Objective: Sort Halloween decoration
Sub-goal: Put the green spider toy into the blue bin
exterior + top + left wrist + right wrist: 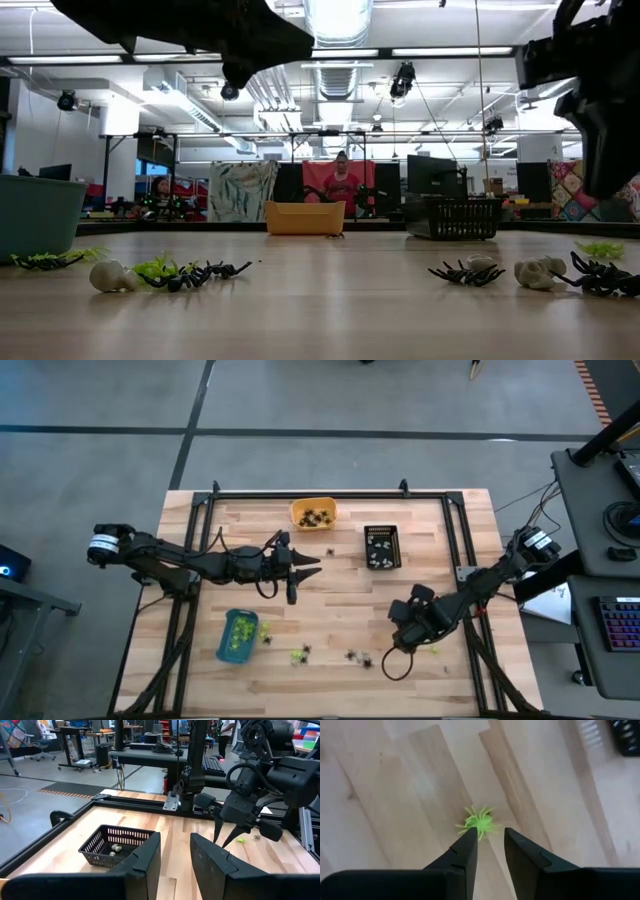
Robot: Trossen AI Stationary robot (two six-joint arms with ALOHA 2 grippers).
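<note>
A lime-green spider trinket [479, 823] lies on the wooden table. My right gripper [489, 840] points steeply down at it, open by a narrow gap, its fingertips just short of the spider; nothing is between them. In the high view this gripper [424, 642] is at the near right, beside the spider [433, 650]. My left gripper [310, 567] hovers level over the table's middle, open and holding nothing [175, 845]. More Halloween decoration lies loose near the front edge: black spiders [357, 656], green pieces [300, 653] and whitish ones [538, 272].
An orange tray [313, 513] with dark trinkets stands at the far edge. A black basket [381, 546] holding whitish pieces is to its right. A blue tray [237, 635] with green pieces sits near left. A black metal frame [310, 494] borders the table. People stand in the room beyond.
</note>
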